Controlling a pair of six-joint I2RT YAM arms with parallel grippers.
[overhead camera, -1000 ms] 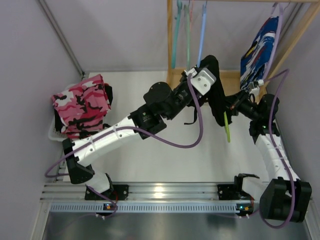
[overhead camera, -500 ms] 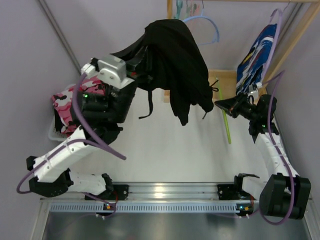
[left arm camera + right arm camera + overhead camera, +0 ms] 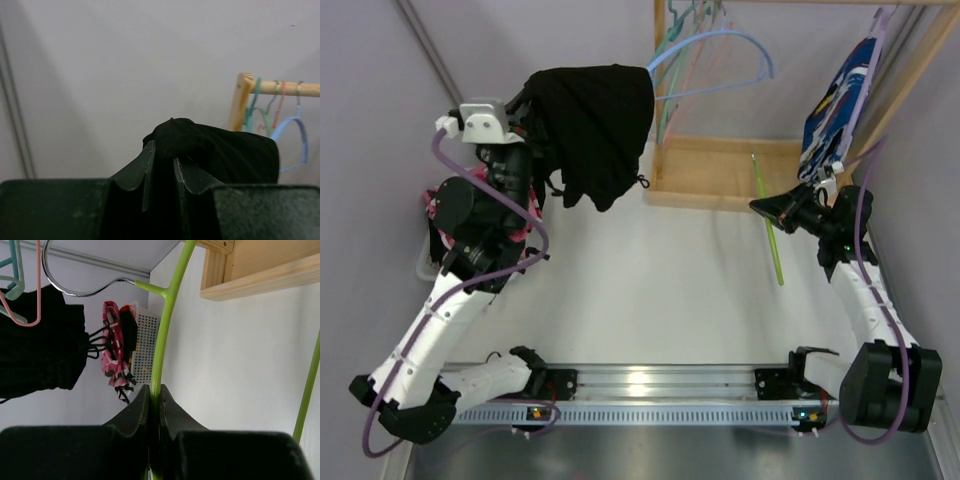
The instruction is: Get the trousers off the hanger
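Robot lab test cell: plain pale walls (image 3: 560, 50) boxing white worktop (image 3: 660, 285), left arm (image 3: 430, 330) and right arm (image 3: 865, 298) bolted to metal rail (image 3: 660, 380), wooden clothes rack (image 3: 720, 175).

**Top external:** fixed above and behind my two bases, which sit at the bottom of the frame. It looks down over the table to the far wall. This is the widest and farthest view, with the light wooden clothes rack (image 3: 720, 175) at upper centre and right.

**Left wrist:** rides my left pincer (image 3: 162, 161) and looks along its dark fingers, which fill the lower frame. It sits very near the plain black cloth trousers (image 3: 215, 150) and faces a pale wall.

**Right wrist:** rides my right pincer (image 3: 155, 392) and looks up along the lime-green plastic hanger (image 3: 167, 315). It is close to the hanger.

**Shared:** the black trousers and the rack show in all three views. The green hanger shows in the top and right wrist views.
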